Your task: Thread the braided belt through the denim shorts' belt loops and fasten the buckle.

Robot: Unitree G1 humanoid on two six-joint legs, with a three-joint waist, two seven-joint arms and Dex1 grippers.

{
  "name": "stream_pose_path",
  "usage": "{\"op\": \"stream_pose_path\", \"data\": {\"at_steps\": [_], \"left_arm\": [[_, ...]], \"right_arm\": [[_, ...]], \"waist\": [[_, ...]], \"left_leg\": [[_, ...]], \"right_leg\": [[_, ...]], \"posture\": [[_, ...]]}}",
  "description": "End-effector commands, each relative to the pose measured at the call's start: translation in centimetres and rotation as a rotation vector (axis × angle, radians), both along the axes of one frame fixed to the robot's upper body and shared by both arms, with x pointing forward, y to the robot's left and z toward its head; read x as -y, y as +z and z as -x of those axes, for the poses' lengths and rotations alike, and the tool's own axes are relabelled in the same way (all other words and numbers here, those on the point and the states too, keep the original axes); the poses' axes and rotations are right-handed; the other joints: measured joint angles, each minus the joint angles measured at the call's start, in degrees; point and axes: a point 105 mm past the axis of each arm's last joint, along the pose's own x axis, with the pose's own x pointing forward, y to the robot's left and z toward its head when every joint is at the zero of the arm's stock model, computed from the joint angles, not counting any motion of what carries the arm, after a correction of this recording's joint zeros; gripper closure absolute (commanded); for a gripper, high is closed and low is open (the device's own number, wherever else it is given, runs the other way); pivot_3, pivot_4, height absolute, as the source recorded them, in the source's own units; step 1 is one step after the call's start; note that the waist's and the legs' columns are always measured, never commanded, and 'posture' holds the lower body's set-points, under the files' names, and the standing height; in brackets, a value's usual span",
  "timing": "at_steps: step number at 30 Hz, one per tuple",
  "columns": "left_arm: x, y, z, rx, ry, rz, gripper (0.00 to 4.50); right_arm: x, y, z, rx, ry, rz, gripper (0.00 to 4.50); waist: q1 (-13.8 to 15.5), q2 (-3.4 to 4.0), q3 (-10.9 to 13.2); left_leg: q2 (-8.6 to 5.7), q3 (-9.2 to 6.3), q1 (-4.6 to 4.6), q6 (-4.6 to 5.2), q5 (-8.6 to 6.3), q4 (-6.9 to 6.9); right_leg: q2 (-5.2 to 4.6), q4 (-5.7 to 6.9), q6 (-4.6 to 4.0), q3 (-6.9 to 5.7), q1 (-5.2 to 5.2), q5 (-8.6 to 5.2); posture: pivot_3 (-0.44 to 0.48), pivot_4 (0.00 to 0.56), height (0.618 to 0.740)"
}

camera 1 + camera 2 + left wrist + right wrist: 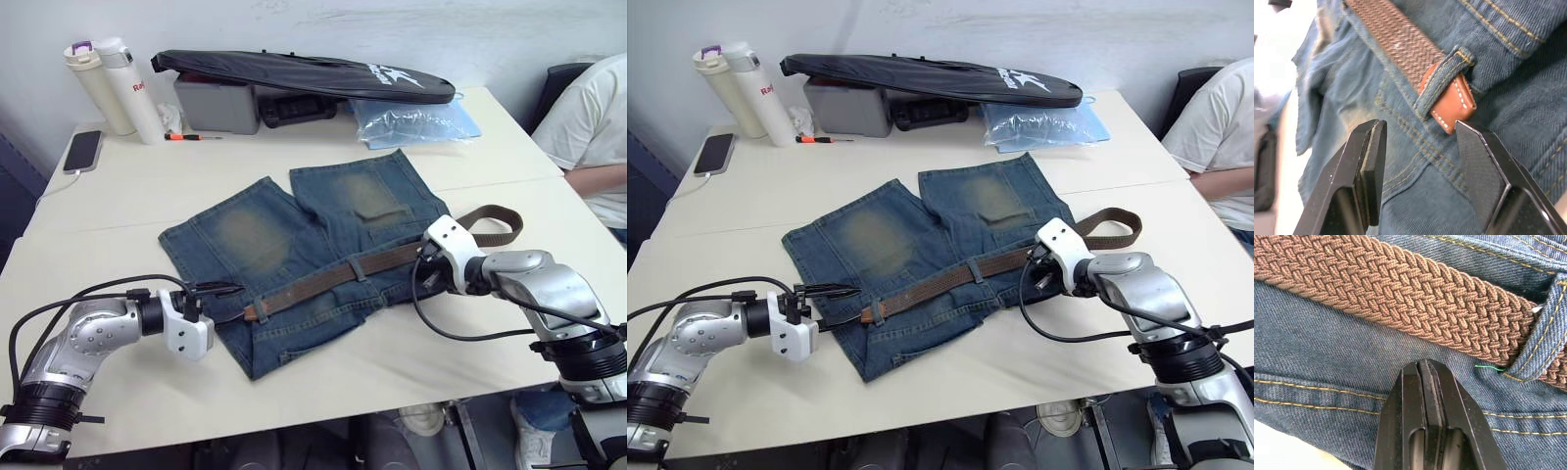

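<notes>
The denim shorts lie flat mid-table, waistband toward me. The braided belt runs along the waistband, under a belt loop, and curls off the shorts on the right. Its tan leather tip pokes out of another belt loop. My left gripper is open, fingers either side of that tip, one pad touching it. My right gripper is shut and empty, pointing at the denim just below the belt, near a loop. The buckle is hidden.
At the back lie a black bag on a grey case, a blue plastic bag, two bottles and a phone. A person's sleeve and arm sit at the right table edge.
</notes>
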Motion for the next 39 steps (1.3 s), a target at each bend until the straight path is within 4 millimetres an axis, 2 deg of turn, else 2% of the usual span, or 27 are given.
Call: {"op": "stream_pose_path", "data": {"at_steps": [1,12,21,24,28,39], "left_arm": [[-0.5,0.1,0.3,0.047,0.013,0.017,1.99],[-1.0,-1.4,1.6,0.014,0.022,-0.023,1.99],[-0.8,-1.8,1.5,0.03,0.049,0.012,1.99],[-0.5,-1.8,1.2,0.052,0.056,0.032,2.72],[-0.4,-2.0,0.9,0.056,0.064,0.038,4.33],[-0.1,-2.1,0.6,0.065,0.058,0.047,4.42]], "right_arm": [[-0.5,-0.6,0.2,-0.019,0.007,0.001,4.5],[-0.6,-0.4,0.3,-0.016,0.006,0.001,4.5],[-1.0,-0.4,0.3,-0.016,0.005,-0.005,4.5],[-0.9,-0.4,0.3,-0.015,0.002,-0.005,4.5],[-0.8,-0.4,0.4,-0.017,-0.002,-0.004,4.5],[-0.7,-0.5,0.5,-0.02,-0.011,-0.004,4.5]], "waist": [[-0.01,0.0,-0.01],[-0.07,0.05,-0.02],[-0.08,0.05,-0.03],[-0.13,0.07,-0.04],[-0.11,0.06,-0.04],[-0.06,0.07,-0.04]], "left_leg": [[0.0,0.0,0.0,0.0,0.0,0.0],[0.02,0.02,0.01,0.0,0.0,-0.08],[0.03,0.02,0.02,0.01,0.0,-0.1],[0.04,0.02,0.03,0.01,0.0,-0.12],[0.04,0.02,0.03,0.01,0.0,-0.12],[0.04,0.02,0.02,0.01,0.0,-0.14]], "right_leg": [[0.0,0.0,0.0,0.0,0.0,0.0],[0.0,0.01,-0.02,-0.04,-0.02,-0.01],[0.0,0.01,-0.06,-0.04,-0.03,-0.04],[0.0,0.02,-0.07,-0.04,-0.03,-0.04],[0.01,0.02,-0.07,-0.05,-0.03,-0.04],[0.01,0.03,-0.07,-0.06,-0.03,-0.04]], "posture": [[0.0,0.15,0.74],[0.0,0.15,0.74],[0.0,0.15,0.74],[0.0,0.15,0.74],[0.0,0.15,0.74],[0.0,0.15,0.74]]}}
